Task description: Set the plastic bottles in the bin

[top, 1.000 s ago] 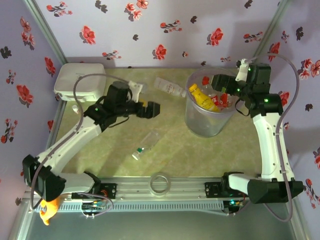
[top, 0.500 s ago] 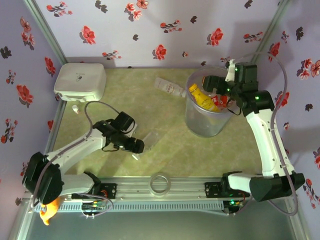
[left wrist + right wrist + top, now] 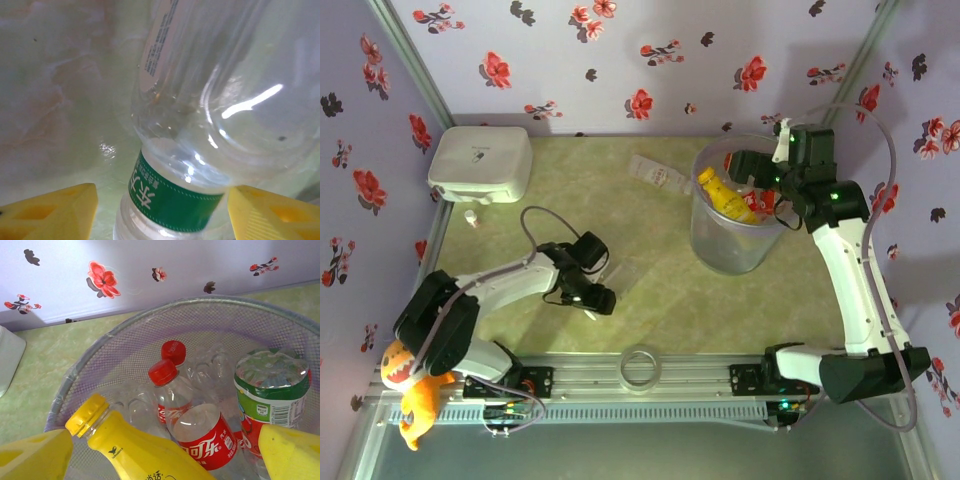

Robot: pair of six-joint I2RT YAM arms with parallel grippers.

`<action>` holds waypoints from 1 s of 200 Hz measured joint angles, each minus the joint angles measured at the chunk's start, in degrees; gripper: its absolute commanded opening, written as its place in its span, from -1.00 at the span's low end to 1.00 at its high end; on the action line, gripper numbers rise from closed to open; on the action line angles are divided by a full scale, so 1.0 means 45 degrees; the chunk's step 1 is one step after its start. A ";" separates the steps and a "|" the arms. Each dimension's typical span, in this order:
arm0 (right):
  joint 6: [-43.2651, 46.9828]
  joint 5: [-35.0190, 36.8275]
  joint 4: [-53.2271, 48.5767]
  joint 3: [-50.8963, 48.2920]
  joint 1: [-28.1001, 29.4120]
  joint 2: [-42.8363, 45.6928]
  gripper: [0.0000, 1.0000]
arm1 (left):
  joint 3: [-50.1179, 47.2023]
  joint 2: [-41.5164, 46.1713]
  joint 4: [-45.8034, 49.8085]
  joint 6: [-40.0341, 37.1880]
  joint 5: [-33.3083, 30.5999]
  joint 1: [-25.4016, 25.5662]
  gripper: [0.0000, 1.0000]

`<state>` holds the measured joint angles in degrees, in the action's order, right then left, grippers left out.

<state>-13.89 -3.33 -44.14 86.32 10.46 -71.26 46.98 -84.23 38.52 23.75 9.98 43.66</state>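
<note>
Fingers point(image 3: 50, 212) of left gripper point(image 3: 162, 215) sitting apart around one green-banded bottle point(image 3: 200, 115), right gripper point(image 3: 165, 445) hanging spread wide over bin point(image 3: 165, 302) holding several bottles point(image 3: 205, 437), one clear bottle point(image 3: 655, 173) lying outside.

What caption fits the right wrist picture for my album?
Yellow fingers hover over the bin with a yellow bottle, red-capped bottles and a green-labelled one inside.

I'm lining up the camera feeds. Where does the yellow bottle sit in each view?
Top external: the yellow bottle leans inside the bin, upper right, cap toward the left.
Right wrist: bottom left, cap up-left, body running off the bottom edge.
Shared landmark: the red-labelled bottle beside it in the bin.
</note>
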 measured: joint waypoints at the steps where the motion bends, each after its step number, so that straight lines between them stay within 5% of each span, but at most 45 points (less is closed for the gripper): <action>1: 0.0000 0.0005 0.0000 0.0000 0.0000 0.0000 0.92 | 0.0000 -0.0039 0.0005 0.0000 -0.0005 0.0010 0.24; 157: 0.0199 0.0024 -0.0350 0.0000 0.0015 0.0175 0.86 | 0.0753 -0.0777 -0.0505 0.0325 -0.0996 0.0068 -0.43; 200: -0.0403 -0.0588 0.0039 0.0000 0.0835 0.0078 0.83 | 0.1739 -0.0049 -0.1375 0.0515 -0.1554 -0.0160 -0.57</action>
<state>-15.70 -5.98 -43.97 86.32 14.22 -70.91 54.81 -84.44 32.34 26.06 2.98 42.94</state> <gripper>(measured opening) 0.918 0.411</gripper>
